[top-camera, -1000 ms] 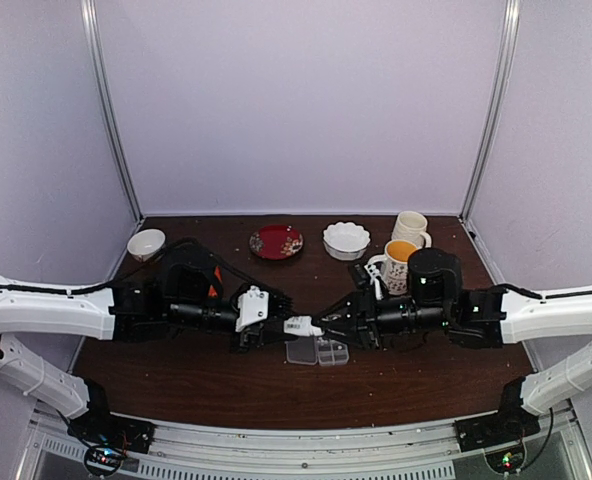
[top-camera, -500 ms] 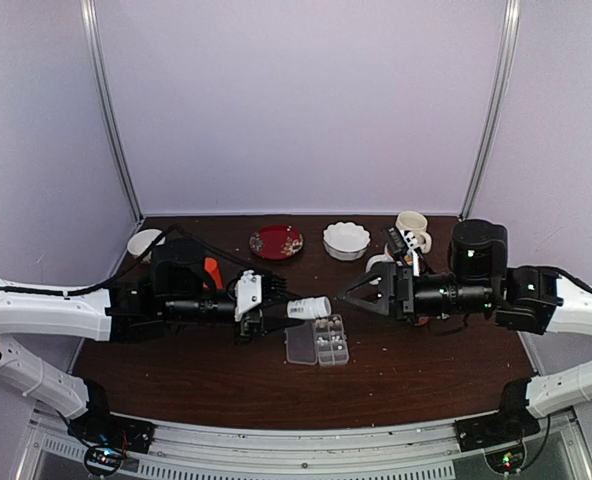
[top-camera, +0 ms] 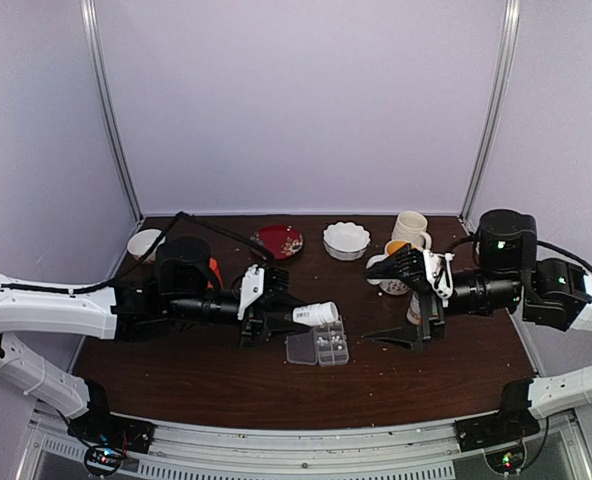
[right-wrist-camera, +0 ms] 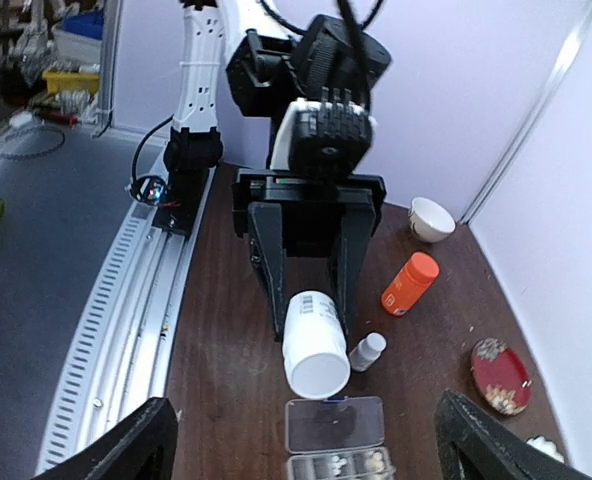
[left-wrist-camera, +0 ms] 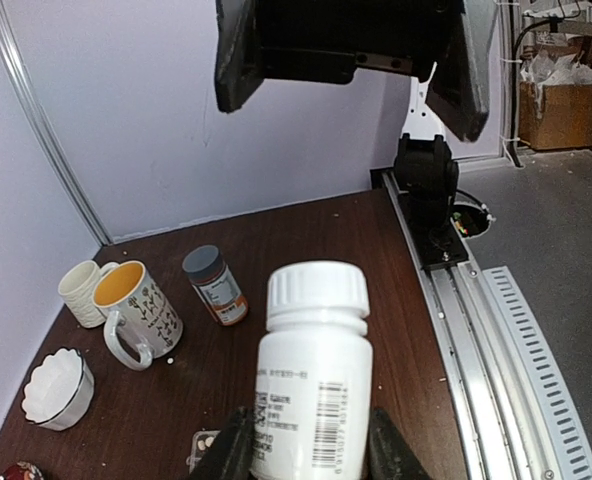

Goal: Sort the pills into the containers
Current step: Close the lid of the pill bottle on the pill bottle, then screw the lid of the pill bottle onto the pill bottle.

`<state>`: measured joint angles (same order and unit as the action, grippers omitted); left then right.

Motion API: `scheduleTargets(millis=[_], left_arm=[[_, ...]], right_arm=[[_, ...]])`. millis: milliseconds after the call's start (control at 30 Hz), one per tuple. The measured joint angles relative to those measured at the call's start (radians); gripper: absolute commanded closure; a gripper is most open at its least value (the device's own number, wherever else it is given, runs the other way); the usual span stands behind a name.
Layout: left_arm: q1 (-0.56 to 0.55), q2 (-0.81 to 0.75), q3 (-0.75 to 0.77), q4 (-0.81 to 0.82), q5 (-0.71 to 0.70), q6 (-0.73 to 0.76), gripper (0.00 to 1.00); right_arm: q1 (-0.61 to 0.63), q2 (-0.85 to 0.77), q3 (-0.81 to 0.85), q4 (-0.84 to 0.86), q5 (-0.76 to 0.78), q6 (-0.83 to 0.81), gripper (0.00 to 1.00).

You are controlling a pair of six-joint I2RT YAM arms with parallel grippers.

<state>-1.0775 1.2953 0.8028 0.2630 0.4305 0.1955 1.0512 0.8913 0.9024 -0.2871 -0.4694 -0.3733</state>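
Soft, even light is falling from above, faint shadows are lying on the table (top-camera: pixel 226 390), and my right fingers (right-wrist-camera: pixel 126 445) are blurring darkly.

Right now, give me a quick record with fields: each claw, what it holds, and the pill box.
left claw: shut on the white bottle, held sideways, cap on
right claw: open, empty, clear of the bottle
pill box: lid open, on the table near the bottle's cap
pills: whitish bits in some cells
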Motion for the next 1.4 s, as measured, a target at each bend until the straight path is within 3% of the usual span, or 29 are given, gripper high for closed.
scheduleTargets(millis=[200,333,433,533,800,933,1400], left_arm=[[0.000,0.027,0.032,-0.001,0.043,-0.048,1.00],[0.000,0.038,0.043,-0.001,0.063,-0.064,1.00],[0.000,0.040,0.044,-0.001,0.073,-0.074,1.00],[0.000,0.040,0.047,-0.002,0.083,-0.079,1.00],[-0.002,0.040,0.060,-0.004,0.094,-0.087,1.00],[-0.002,0.040,0.060,-0.004,0.103,-0.092,1.00],[-0.003,0.046,0.060,-0.010,0.112,-0.101,1.00]], right_arm=[[0.056,0.080,0.075,-0.041,0.021,-0.318,0.11],[0.081,0.120,0.110,-0.075,0.068,-0.415,0.17],[0.094,0.149,0.134,-0.099,0.104,-0.462,0.27],[0.099,0.170,0.142,-0.121,0.129,-0.486,0.46],[0.100,0.199,0.143,-0.151,0.176,-0.526,0.50],[0.100,0.199,0.143,-0.150,0.185,-0.544,0.64],[0.100,0.200,0.143,-0.139,0.185,-0.522,0.70]])
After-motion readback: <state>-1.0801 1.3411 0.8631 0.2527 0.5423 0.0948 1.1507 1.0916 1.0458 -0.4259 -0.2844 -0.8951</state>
